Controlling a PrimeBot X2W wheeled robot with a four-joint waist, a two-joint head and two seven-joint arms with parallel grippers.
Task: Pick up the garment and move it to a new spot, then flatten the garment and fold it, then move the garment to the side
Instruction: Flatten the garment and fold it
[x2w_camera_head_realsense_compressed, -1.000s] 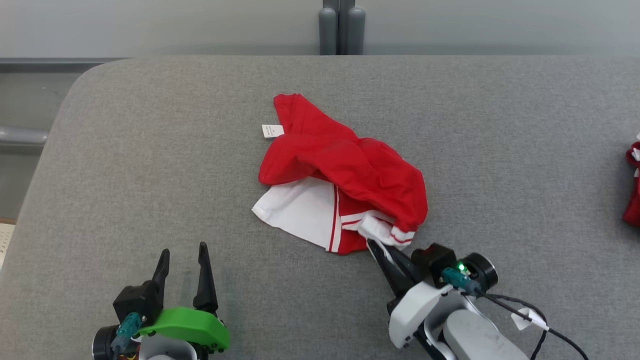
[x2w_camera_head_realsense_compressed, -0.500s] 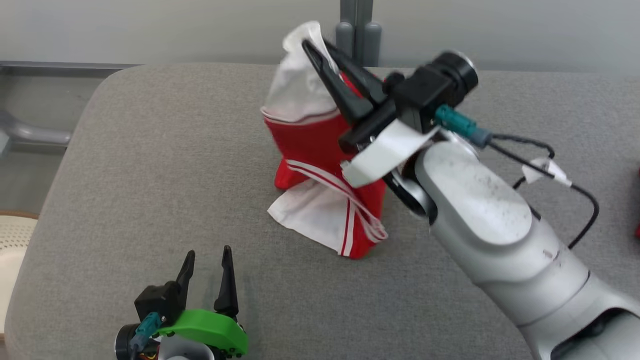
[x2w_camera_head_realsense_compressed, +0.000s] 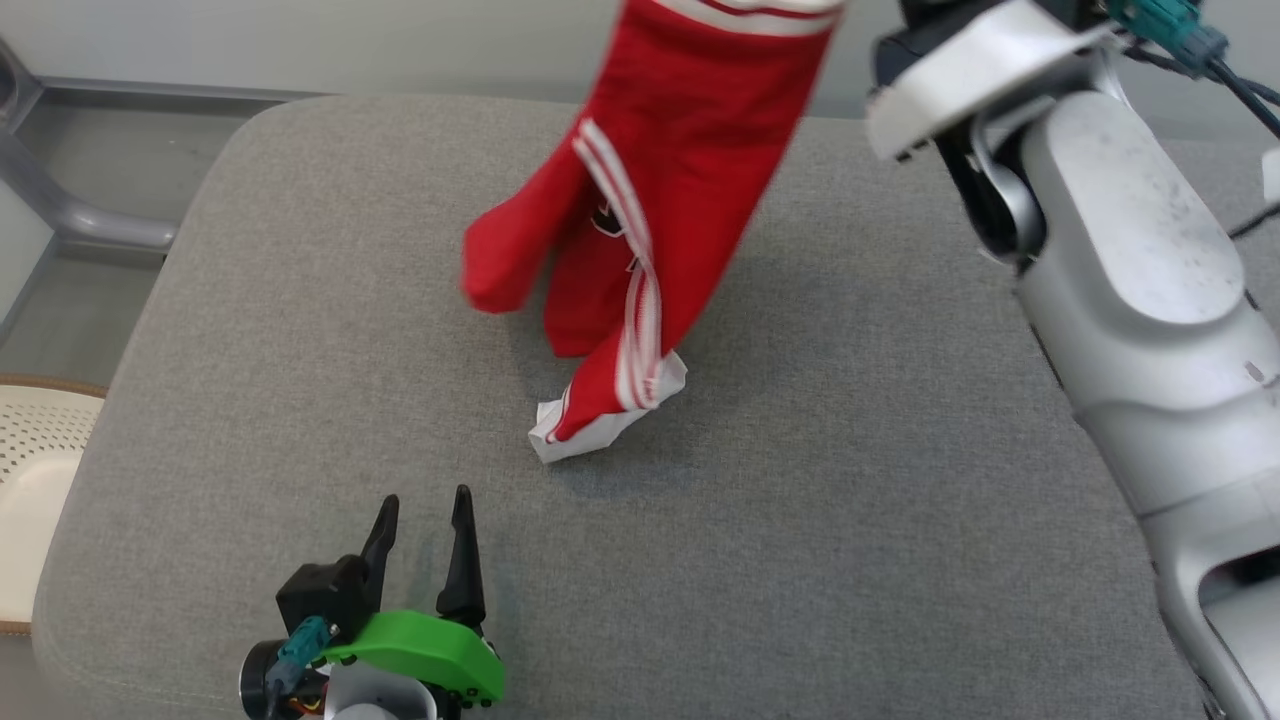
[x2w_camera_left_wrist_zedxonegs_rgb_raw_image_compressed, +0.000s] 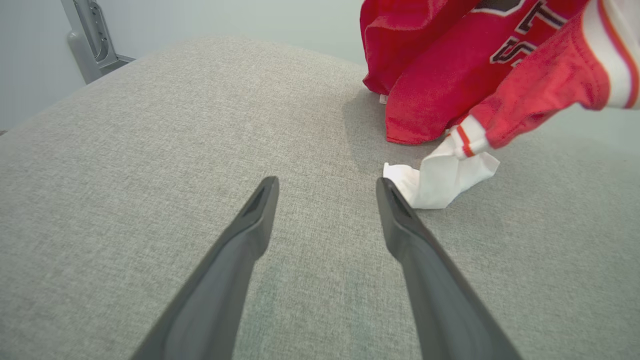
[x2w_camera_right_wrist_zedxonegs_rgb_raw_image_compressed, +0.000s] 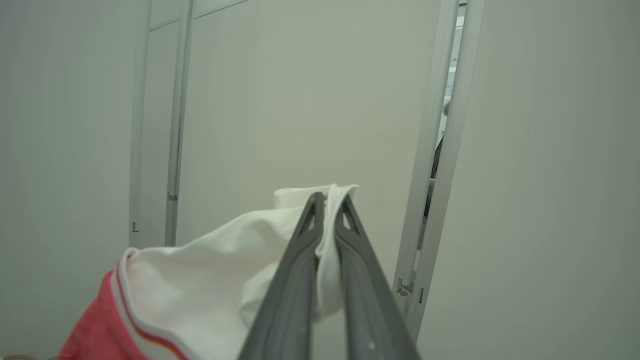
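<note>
Right gripper (x2w_camera_right_wrist_zedxonegs_rgb_raw_image_compressed: 331, 198) pinches the garment (x2w_camera_head_realsense_compressed: 680, 150), which hangs below it.

Counted: one garment (x2w_camera_head_realsense_compressed: 690, 130), red and white. One grey padded table (x2w_camera_head_realsense_compressed: 300, 330). Two grippers are noted: left gripper (x2w_camera_head_realsense_compressed: 426, 493), right gripper (x2w_camera_right_wrist_zedxonegs_rgb_raw_image_compressed: 330, 196). One cream perforated object (x2w_camera_head_realsense_compressed: 35, 460) is recorded.

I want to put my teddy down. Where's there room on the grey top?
Bare grey top lies between the red garment and the right arm, and left of the garment up to the edge. Crowded: the middle, where its white end touches, and by the left gripper.
</note>
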